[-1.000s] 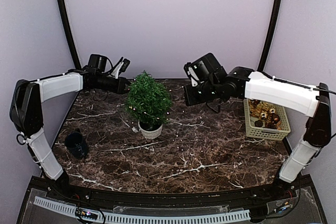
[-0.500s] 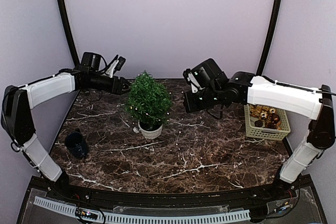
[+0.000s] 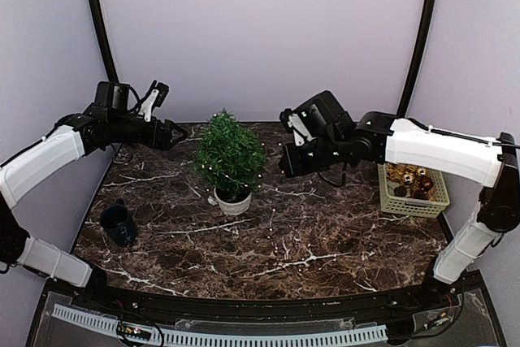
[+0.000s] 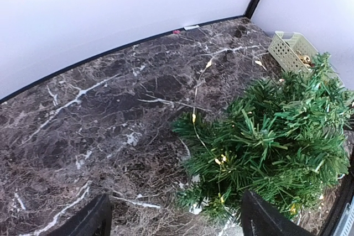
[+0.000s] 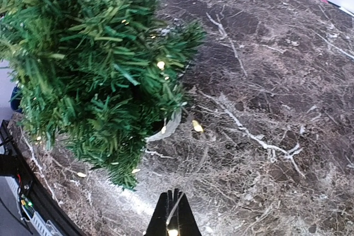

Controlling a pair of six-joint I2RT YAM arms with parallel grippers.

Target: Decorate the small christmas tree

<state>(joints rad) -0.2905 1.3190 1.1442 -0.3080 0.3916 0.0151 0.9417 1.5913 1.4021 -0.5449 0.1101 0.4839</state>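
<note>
1. Location: small christmas tree point(image 3: 231, 152) upright in white pot point(image 3: 233, 203), centre-left on marble table point(image 3: 341, 241), betw. both arms.
2. Handling: judged light, tippy; needles soft. Pot to be gripped, not branches.
3. Grippers: left gripper point(image 4: 180, 222) spread apart, empty; right gripper point(image 5: 171, 219) pinched together, appar. on light string point(image 4: 193, 118).

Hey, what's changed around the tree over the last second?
The left gripper opened and drew back left, away from the small christmas tree. The right gripper barely shifted, still shut on the light string. Tree, basket and dark cup stayed put.
</note>
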